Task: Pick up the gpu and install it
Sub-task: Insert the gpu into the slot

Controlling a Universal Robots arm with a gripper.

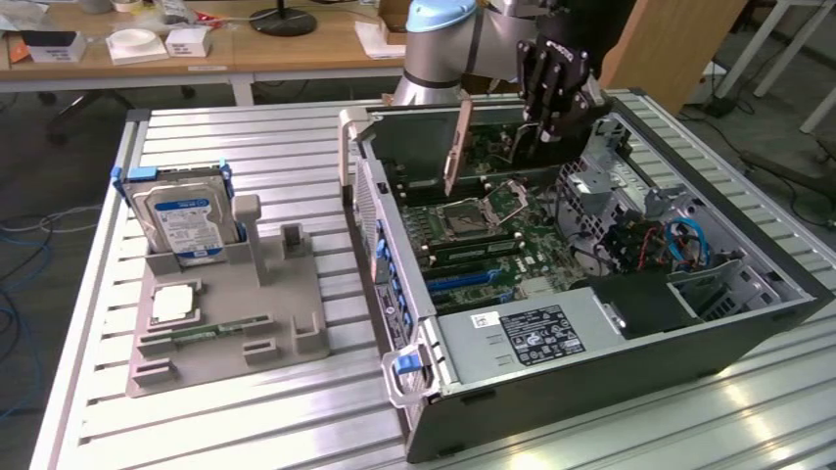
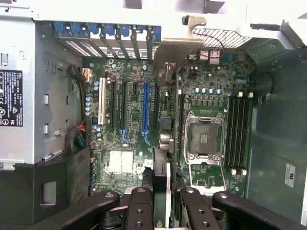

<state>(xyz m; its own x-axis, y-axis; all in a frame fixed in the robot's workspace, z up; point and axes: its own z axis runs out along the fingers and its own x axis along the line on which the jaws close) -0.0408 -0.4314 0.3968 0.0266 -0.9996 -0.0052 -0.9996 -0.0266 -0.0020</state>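
The gpu (image 1: 460,147) hangs upright inside the open computer case (image 1: 731,323), above the motherboard (image 1: 523,235). My gripper (image 1: 550,132) is shut on it from above. In the wrist view the gpu (image 2: 161,182) appears edge-on as a thin dark card between my gripper (image 2: 163,203) fingers, and its metal end bracket (image 2: 169,52) reaches the case's rear slot wall. The card sits apart from the board, over the strip between the long blue slot (image 2: 145,110) and the processor socket (image 2: 204,139). How high it is above the board I cannot tell.
A grey holder (image 1: 281,304) to the exterior view's left of the case carries a hard drive (image 1: 183,215), a processor chip (image 1: 174,302) and a green memory stick (image 1: 209,333). The power supply (image 1: 535,333) fills the case's near end. Cables (image 1: 679,240) lie by the drive bay.
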